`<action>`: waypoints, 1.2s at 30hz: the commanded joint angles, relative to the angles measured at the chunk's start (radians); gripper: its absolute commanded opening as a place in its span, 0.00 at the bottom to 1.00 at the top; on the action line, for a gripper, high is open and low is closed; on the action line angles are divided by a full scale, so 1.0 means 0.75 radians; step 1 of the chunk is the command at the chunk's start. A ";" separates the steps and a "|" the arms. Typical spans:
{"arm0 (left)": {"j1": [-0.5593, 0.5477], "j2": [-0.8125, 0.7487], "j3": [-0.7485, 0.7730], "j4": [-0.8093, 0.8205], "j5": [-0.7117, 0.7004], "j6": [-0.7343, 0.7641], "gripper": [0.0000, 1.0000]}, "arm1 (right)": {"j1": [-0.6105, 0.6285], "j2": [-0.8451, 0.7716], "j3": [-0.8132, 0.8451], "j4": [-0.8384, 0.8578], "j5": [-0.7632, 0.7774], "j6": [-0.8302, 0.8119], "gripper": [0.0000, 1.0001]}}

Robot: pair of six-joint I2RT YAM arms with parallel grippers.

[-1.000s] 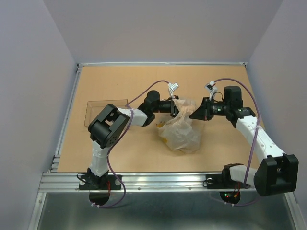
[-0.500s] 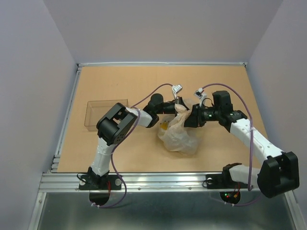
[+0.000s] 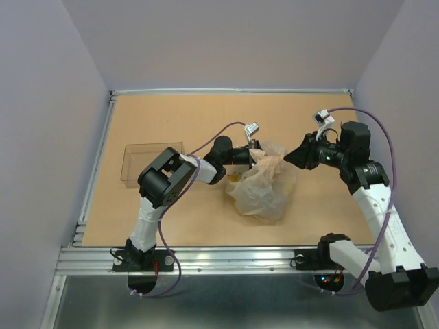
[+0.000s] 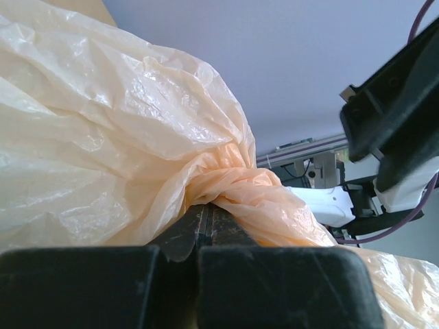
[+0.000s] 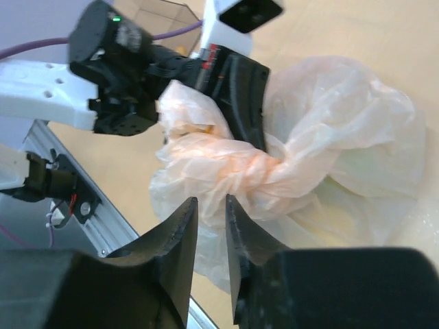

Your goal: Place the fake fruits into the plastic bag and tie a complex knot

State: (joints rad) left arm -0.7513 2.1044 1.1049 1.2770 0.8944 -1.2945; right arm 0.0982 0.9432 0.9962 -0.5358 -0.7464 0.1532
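Note:
The plastic bag [image 3: 264, 188] lies bunched in the middle of the table, its top twisted into a knot [image 5: 257, 164]. The fake fruits are hidden inside it; only a yellowish patch [image 3: 235, 178] shows through. My left gripper [image 3: 252, 156] is shut on the twisted neck of the bag [image 4: 137, 123], with plastic pinched at its tips [image 4: 208, 209]. My right gripper [image 3: 288, 157] hangs to the right of the bag, apart from it. Its jaws stand slightly apart and empty in the right wrist view [image 5: 209, 202], pointing at the knot.
A clear rigid tray [image 3: 137, 163] stands at the left of the table, behind the left arm. The left arm's wrist [image 5: 243, 96] crosses the bag's far side. The table's metal front rail [image 3: 226, 257] runs along the near edge.
My right gripper was at the bag's neck half a second ago; it has let go and drawn back to the right. The left gripper keeps its hold on the bag.

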 commanded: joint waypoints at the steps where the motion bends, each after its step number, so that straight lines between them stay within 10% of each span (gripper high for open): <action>1: -0.007 -0.110 -0.023 0.177 0.026 0.022 0.00 | -0.018 0.084 -0.005 -0.057 0.136 -0.016 0.26; 6: -0.007 -0.118 -0.017 0.157 0.045 0.039 0.00 | -0.016 0.141 -0.058 -0.106 -0.013 -0.039 0.23; 18: -0.037 -0.161 -0.091 0.064 0.125 0.123 0.00 | -0.008 0.313 -0.070 0.190 -0.093 0.158 0.65; 36: -0.052 -0.075 0.032 0.222 0.063 -0.019 0.00 | 0.154 0.305 -0.118 0.433 0.060 0.348 0.77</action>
State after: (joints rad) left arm -0.7670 2.0766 1.0878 1.2881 0.9577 -1.2903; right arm 0.1963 1.2125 0.8654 -0.2516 -0.7349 0.4301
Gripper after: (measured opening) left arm 0.017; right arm 0.765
